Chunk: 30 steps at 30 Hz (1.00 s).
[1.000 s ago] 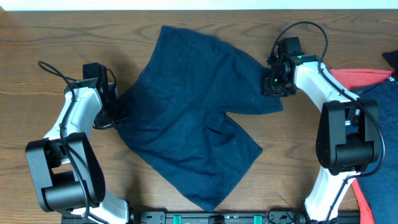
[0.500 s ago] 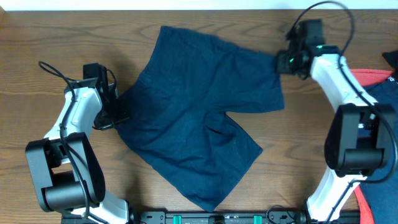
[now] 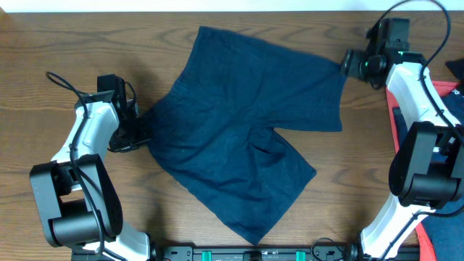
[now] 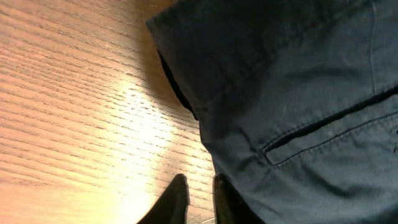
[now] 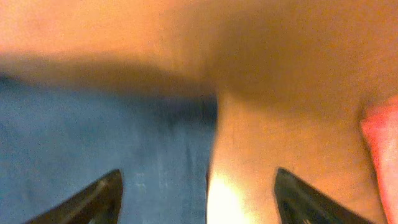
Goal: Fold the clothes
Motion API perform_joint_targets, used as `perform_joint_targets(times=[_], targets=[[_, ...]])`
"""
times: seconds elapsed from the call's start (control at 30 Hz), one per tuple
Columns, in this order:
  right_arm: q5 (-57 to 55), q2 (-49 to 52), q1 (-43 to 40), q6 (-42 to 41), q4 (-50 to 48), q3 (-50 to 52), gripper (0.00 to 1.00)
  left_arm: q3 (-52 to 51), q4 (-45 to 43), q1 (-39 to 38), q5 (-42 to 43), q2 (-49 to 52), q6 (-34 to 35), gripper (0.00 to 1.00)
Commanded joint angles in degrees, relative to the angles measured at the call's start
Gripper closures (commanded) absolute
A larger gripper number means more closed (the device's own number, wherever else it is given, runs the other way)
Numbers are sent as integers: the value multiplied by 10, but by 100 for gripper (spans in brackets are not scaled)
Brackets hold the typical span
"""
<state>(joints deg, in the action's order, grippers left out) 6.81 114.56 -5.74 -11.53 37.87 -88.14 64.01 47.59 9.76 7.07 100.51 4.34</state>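
The dark navy shorts (image 3: 246, 138) lie spread flat on the wooden table, with both legs pointing to the lower right. My left gripper (image 3: 136, 135) sits at their pointed left edge. In the left wrist view its fingers (image 4: 199, 193) are almost together against the fabric's edge (image 4: 298, 93), not gripping the shorts. My right gripper (image 3: 349, 64) is at the shorts' upper right corner. In the blurred right wrist view its fingers (image 5: 198, 177) are wide apart, with the shorts' edge (image 5: 124, 143) lying between them. The waist button is not in view.
A red cloth (image 3: 453, 90) and a blue cloth (image 3: 444, 239) lie at the table's right edge beside the right arm. The red cloth also shows in the right wrist view (image 5: 382, 143). The table's far edge runs along the top (image 3: 217, 10).
My right gripper has moved up and to the right, and the shorts' upper right corner and body shifted right with it. The left gripper stayed put, but the shorts' left edge shifted right too.
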Motion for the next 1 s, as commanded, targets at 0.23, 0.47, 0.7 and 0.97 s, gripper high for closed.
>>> perform_joint_targets(times=[0.23, 0.47, 0.7, 0.97], targets=[[86, -14, 54, -1, 247, 79, 38, -3, -3, 2, 14, -3, -2, 74], [100, -14, 137, 0, 176, 228, 37, -3, -3, 2, 14, -3, -2, 63], [106, -14, 184, 11, 173, 276, 70, -3, -3, 2, 15, -3, -2, 59], [28, -16, 175, -1, 195, 270, 99, -3, -3, 2, 15, -3, -2, 58]])
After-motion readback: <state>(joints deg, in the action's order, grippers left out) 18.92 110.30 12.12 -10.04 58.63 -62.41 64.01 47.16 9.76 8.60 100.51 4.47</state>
